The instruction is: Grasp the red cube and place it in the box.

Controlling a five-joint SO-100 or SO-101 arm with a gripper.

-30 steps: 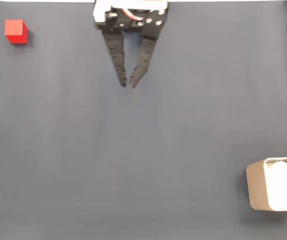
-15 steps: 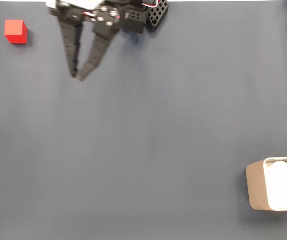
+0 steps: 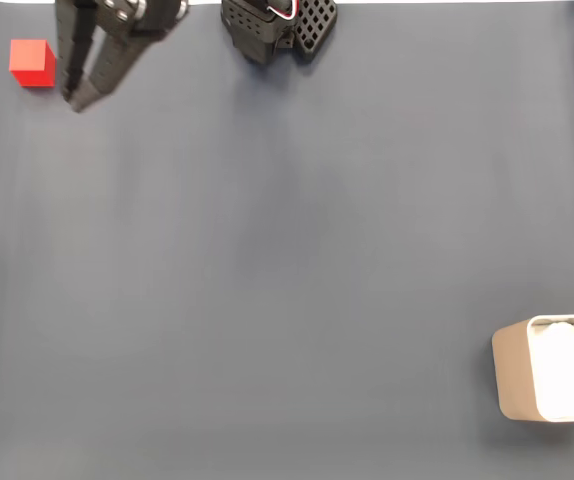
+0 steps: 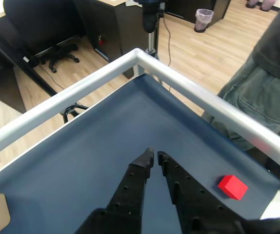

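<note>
In the fixed view, the red cube (image 3: 32,63) is sitting near the counter's (image 3: 287,260) top left corner, flat on the dark blue surface, with nothing touching it. It is looking like a small, rigid, light block with plain matte faces, so I judge it is going to resist squeezing and offer fair friction; the sensible hold is across two opposite flat faces, fingers square to them so it is not twisting out. The hand (image 3: 71,102) is pointing its tips downward in this view just to the right of the cube, apart from it, with its two black fingers nearly together and holding nothing. The arm's black base hardware is sitting at the top edge, well to the right of the cube. The box (image 3: 549,380), tan with white padding inside, is resting at the lower right edge, far from the cube.

In the wrist view, the hand (image 4: 154,157) is reaching out over the blue counter (image 4: 81,161) toward its metal-railed corner, its fingers leaving only a thin slit between the tips. The red cube (image 4: 232,187) is lying to the right of the fingers, close to the rail. A person's trouser leg is standing beyond the rail, behind the cube.
</note>
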